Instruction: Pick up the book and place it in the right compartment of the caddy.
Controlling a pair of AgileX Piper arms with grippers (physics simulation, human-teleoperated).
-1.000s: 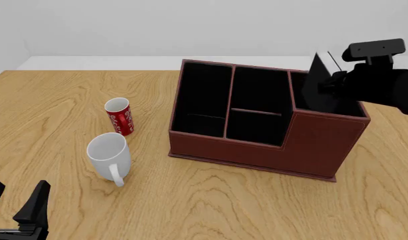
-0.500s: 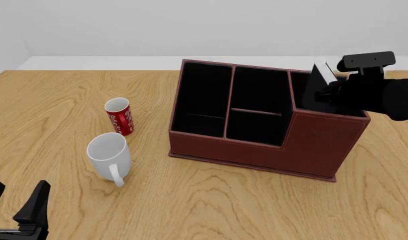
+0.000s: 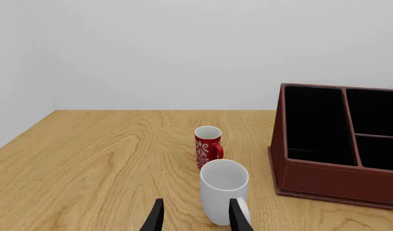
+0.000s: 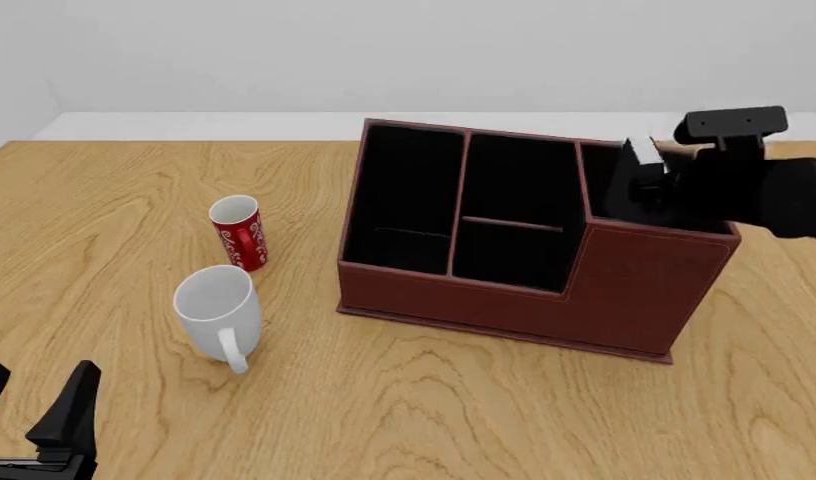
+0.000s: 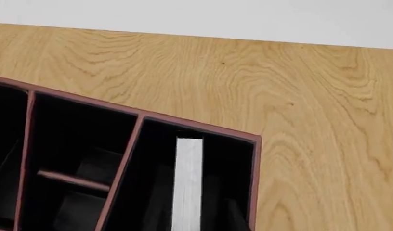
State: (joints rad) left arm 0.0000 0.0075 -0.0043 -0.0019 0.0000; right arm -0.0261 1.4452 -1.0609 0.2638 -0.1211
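The reddish-brown caddy (image 4: 515, 300) stands on the table right of centre. My right gripper (image 4: 655, 185) reaches down into its right compartment (image 4: 648, 275), shut on the black book (image 4: 642, 152), whose white corner shows just above the back rim. In the right wrist view the book's white page edge (image 5: 187, 183) stands inside that black-lined compartment (image 5: 232, 163), with dim fingers either side. My left gripper (image 4: 35, 425) is open and empty at the near left table edge. It shows in the left wrist view (image 3: 196, 221) just short of the white mug.
A white mug (image 4: 219, 305) and a red patterned cup (image 4: 237, 230) stand left of the caddy; both show in the left wrist view, mug (image 3: 223, 190) and cup (image 3: 207, 147). The caddy's long narrow section (image 4: 405, 195) and two small middle sections (image 4: 515, 200) hold nothing.
My right gripper has moved down and a little left with the book, sinking it deeper into the right compartment. The left arm has not moved.
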